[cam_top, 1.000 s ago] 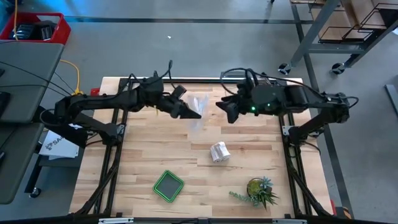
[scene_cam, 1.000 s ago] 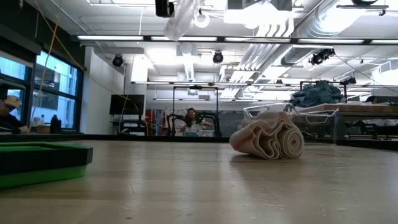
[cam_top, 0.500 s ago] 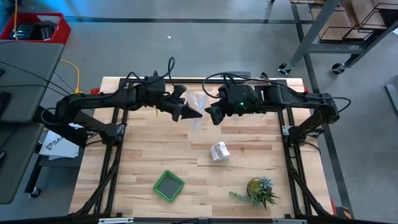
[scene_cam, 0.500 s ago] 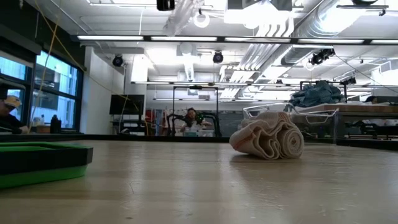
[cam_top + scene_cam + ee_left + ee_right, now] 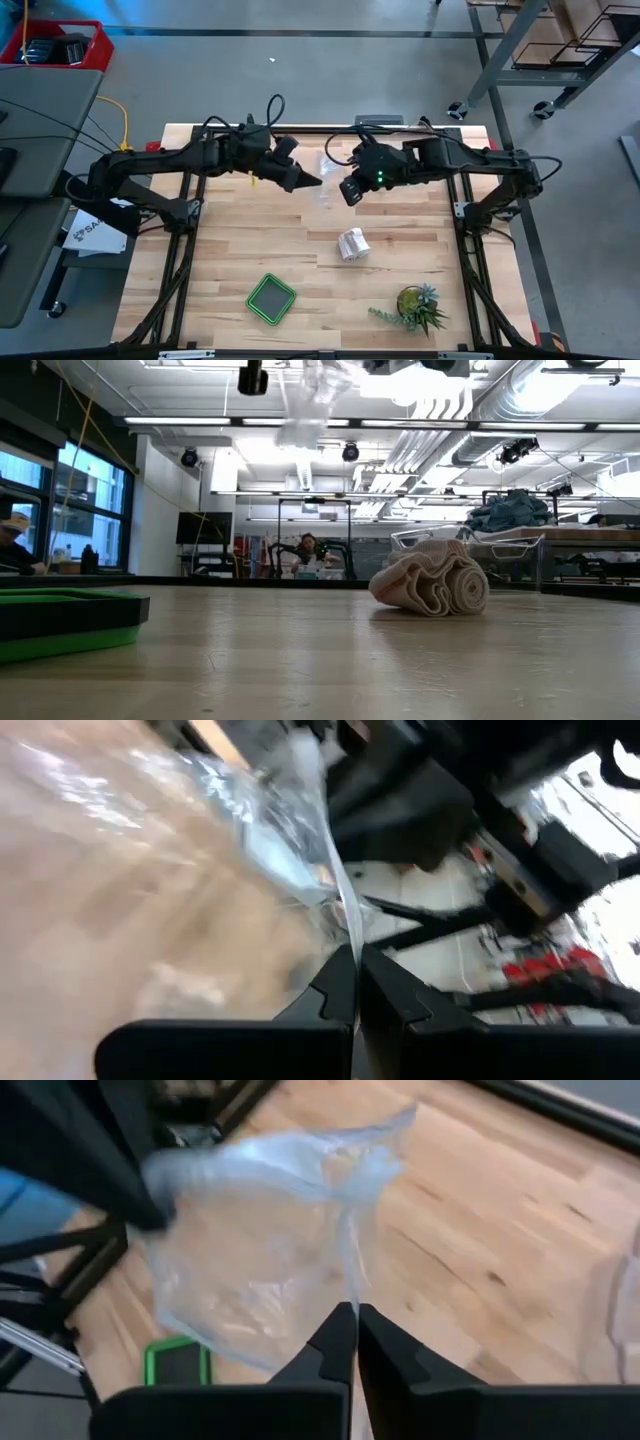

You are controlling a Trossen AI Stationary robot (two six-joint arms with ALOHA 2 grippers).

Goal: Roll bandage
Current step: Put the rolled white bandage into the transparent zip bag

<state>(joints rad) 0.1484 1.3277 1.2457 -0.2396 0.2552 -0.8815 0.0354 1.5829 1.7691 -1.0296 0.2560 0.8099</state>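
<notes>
Above table: both fingers pairs pinch clear bag | bandage crumpled on wood, well apart below

The tabletop is pale wooden planks inside a dark frame. A loosely bunched bandage lies right of the middle, well clear of every edge. A green tray sits near the front edge, left of the middle. A small plant stands toward the front right corner.
</notes>
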